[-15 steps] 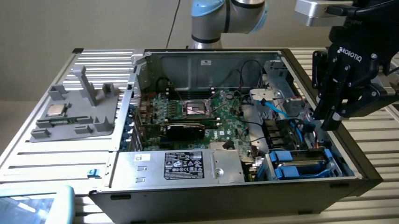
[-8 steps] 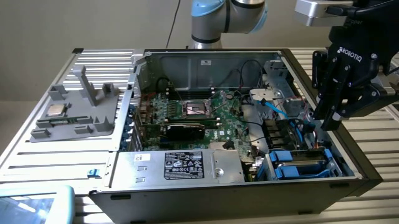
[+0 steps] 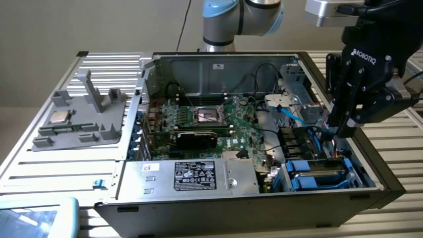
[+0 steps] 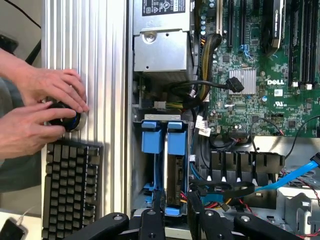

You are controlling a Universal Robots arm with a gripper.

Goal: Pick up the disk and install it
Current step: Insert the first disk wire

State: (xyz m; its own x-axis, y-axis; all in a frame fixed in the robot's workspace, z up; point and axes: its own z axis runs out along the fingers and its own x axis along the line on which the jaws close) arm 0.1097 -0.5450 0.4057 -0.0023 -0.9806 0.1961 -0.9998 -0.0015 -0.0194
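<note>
Sitting already in its bay at the case's near right, the disk seems installed (blue tabs up); the gripper hovers above, jaws apart.

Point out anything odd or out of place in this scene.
A person's hands hold a black knob beside a keyboard, close to the open computer case. The disk sits in its bay below the gripper; nothing looks damaged.
</note>
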